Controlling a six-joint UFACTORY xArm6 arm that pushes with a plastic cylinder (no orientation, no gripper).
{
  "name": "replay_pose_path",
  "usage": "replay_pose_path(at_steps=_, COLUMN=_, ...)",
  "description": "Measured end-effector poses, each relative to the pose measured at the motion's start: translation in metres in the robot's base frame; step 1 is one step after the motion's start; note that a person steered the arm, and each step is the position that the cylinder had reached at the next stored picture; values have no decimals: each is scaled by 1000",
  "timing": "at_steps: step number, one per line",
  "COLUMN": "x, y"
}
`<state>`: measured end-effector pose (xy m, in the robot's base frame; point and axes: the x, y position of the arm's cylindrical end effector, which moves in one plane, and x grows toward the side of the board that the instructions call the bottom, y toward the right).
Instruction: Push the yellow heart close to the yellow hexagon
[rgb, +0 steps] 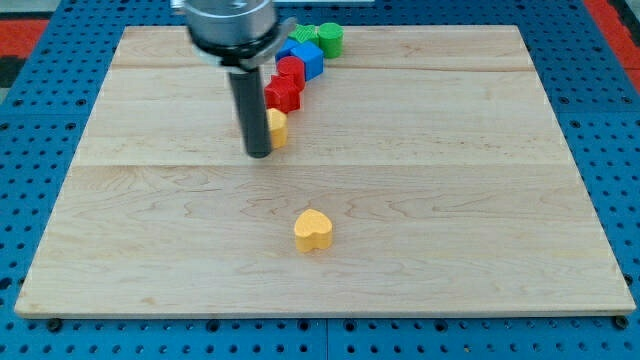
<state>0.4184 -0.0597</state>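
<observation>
The yellow heart (313, 230) lies on the wooden board below the middle. The yellow hexagon (277, 127) sits higher up, partly hidden behind my rod. My tip (258, 153) rests on the board right against the hexagon's left side, well above and to the left of the heart.
A chain of blocks runs up to the view's top from the hexagon: two red blocks (286, 86), two blue blocks (304, 57), and two green blocks (324, 38). The board's edges (330, 316) border a blue pegboard table.
</observation>
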Motion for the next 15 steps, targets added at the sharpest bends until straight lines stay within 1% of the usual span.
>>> replay_pose_path(at_steps=1, x=-22, y=13)
replay_pose_path(at_steps=2, x=-56, y=20)
replay_pose_path(at_steps=3, x=-15, y=49)
replay_pose_path(at_steps=4, x=76, y=58)
replay_pose_path(at_steps=5, x=137, y=58)
replay_pose_path(at_steps=6, x=139, y=87)
replay_pose_path(at_steps=7, x=139, y=183)
replay_pose_path(at_steps=8, x=200, y=175)
replay_pose_path(at_steps=9, x=196, y=150)
replay_pose_path(at_steps=10, x=183, y=102)
replay_pose_path(at_steps=11, x=200, y=75)
replay_pose_path(at_steps=12, x=168, y=57)
replay_pose_path(at_steps=13, x=140, y=11)
replay_pose_path(at_steps=14, x=124, y=-29)
replay_pose_path(at_steps=15, x=118, y=-59)
